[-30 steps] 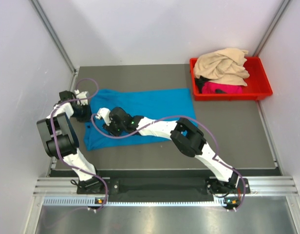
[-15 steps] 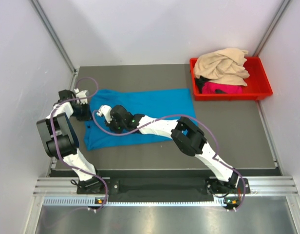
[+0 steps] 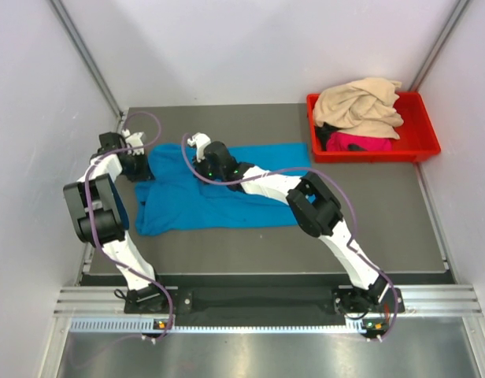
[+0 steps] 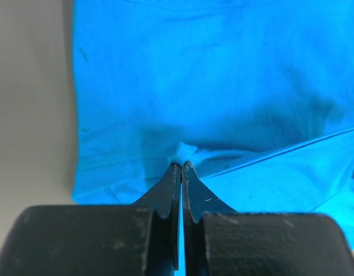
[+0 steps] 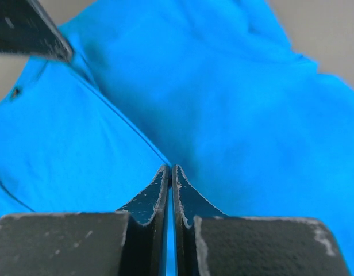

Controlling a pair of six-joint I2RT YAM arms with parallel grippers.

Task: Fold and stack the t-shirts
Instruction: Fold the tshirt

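Turquoise cloth takes up the left half of the bench (image 3: 368, 220) in the top view. The turquoise shirt (image 3: 242, 197) lies mostly flat there, with its left end rumpled where the arms work. The left end effector (image 3: 145, 168) sits at the shirt's left edge. The right end effector (image 3: 197, 150) reaches across to the far edge near it. Having both on the same end suggests they mean to carry that end over together as a fold, so the fabric travels evenly and does not twist. The beige shirt (image 3: 359, 102) is heaped on the pink shirt (image 3: 360, 142) in the red bin (image 3: 420, 148) at the far right corner, well apart from the work. Both look unfolded, so the task seems to be in its early part.

From the left wrist, the left end effector (image 4: 181, 167) has its jaws pressed together on a small puckered nub of the turquoise shirt (image 4: 223, 69). A taut seam line runs off to the right, a sign the cloth is under light pull. Grey bench (image 4: 27, 86) shows at the left.

From the right wrist, the right end effector (image 5: 169, 169) is likewise clamped narrow, with blue showing in the slit between its jaws and a hem line leading straight into the tips. It appears to grip the turquoise shirt (image 5: 234, 115) by its edge. A dark finger in the top left corner is probably the other arm's.
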